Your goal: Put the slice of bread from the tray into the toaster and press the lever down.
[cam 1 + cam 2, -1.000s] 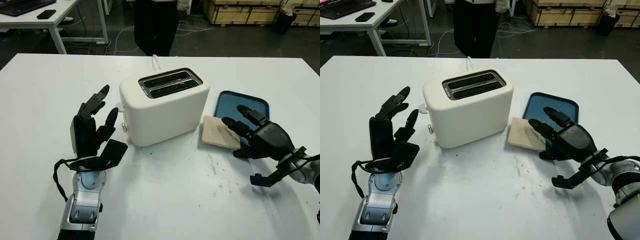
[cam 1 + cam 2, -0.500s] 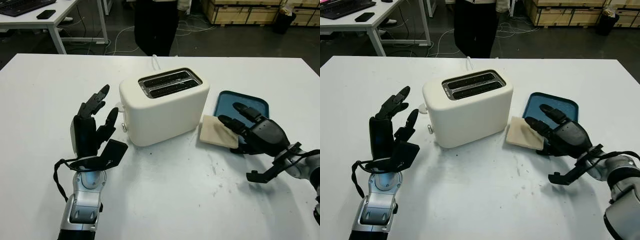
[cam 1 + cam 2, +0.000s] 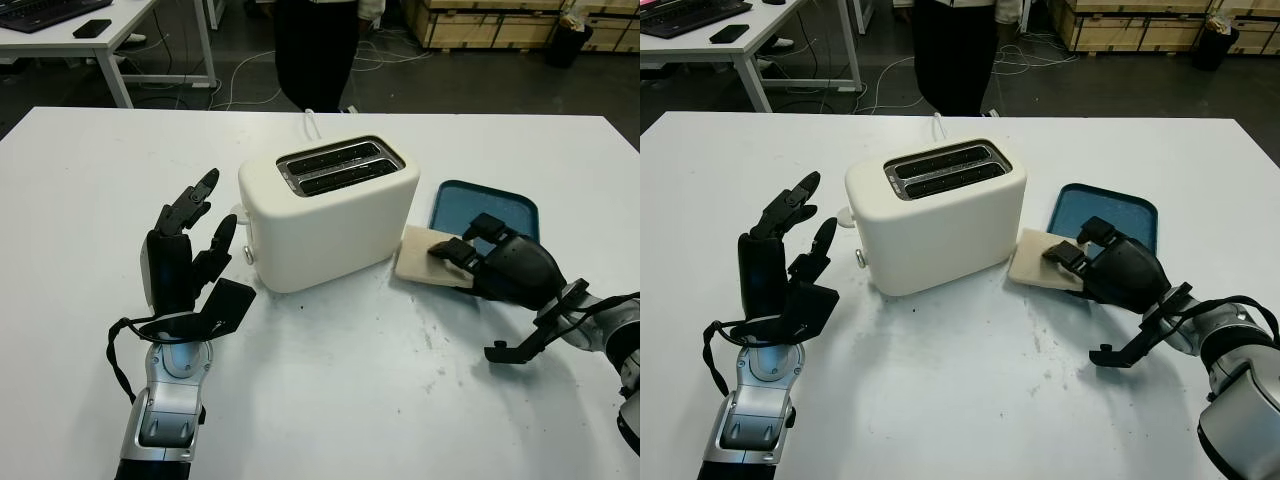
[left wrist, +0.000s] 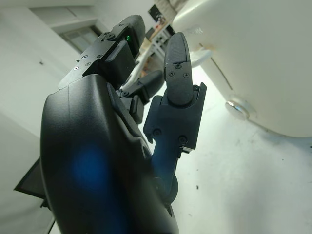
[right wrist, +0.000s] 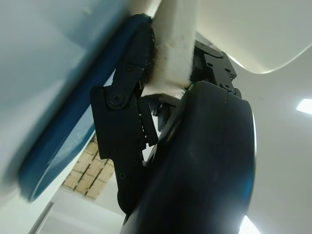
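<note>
One slice of bread (image 3: 425,255) is seen lying on the white table (image 3: 330,400), just beside the right side of the toaster (image 3: 328,212) and half over the near left corner of the blue tray (image 3: 483,205). The right hand (image 3: 482,265) is placed at the slice's right end, with its fingers (image 3: 452,248) curled down onto the top of the bread. In the right wrist view the pale edge of the slice (image 5: 173,46) is shown between a finger (image 5: 127,117) on one face and the rest of the hand on the other, and the hand is still closing on the slice. The bread is still low, at the tray's edge, and is not in the toaster.

One toaster is counted, cream-white, with two slots (image 3: 340,166) on top, both seen without bread. A small round knob (image 3: 248,255) is seen on its left end face. One tray is counted, behind the right hand.

The left hand (image 3: 185,255) is held upright above the table, near the left end of the toaster; it is open and nothing is held in it. In the left wrist view the knob (image 4: 237,108) is seen just beyond its fingers (image 4: 178,73), not touched.

A person (image 3: 315,50) in dark trousers is seen standing behind the table.
</note>
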